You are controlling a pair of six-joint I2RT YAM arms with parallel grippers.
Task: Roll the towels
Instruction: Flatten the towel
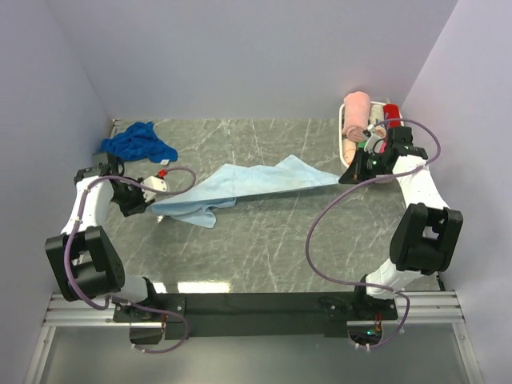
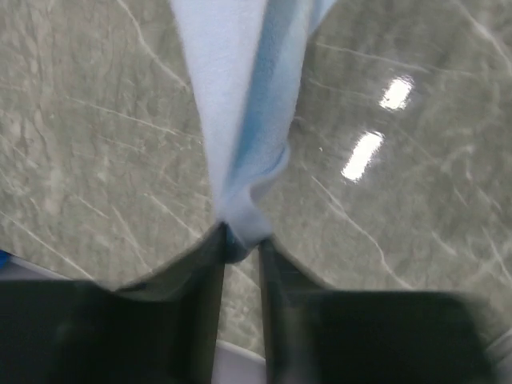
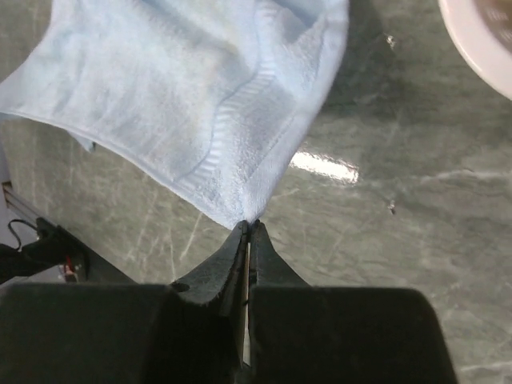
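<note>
The pale blue towel (image 1: 240, 186) hangs stretched between both arms above the grey marble table. My left gripper (image 1: 154, 206) is slightly open around its left end; in the left wrist view a bunched corner of the pale blue towel (image 2: 232, 120) is pinched at my left gripper (image 2: 242, 240). My right gripper (image 1: 342, 179) is shut on the right corner; in the right wrist view the pale blue towel (image 3: 192, 104) fans out from my right gripper (image 3: 250, 229). The royal blue towel (image 1: 138, 142) lies crumpled at the far left.
A white basket (image 1: 346, 152) at the far right holds a rolled pink towel (image 1: 356, 114) and a red towel (image 1: 392, 110). Its rim (image 3: 472, 40) shows in the right wrist view. Walls close in on three sides.
</note>
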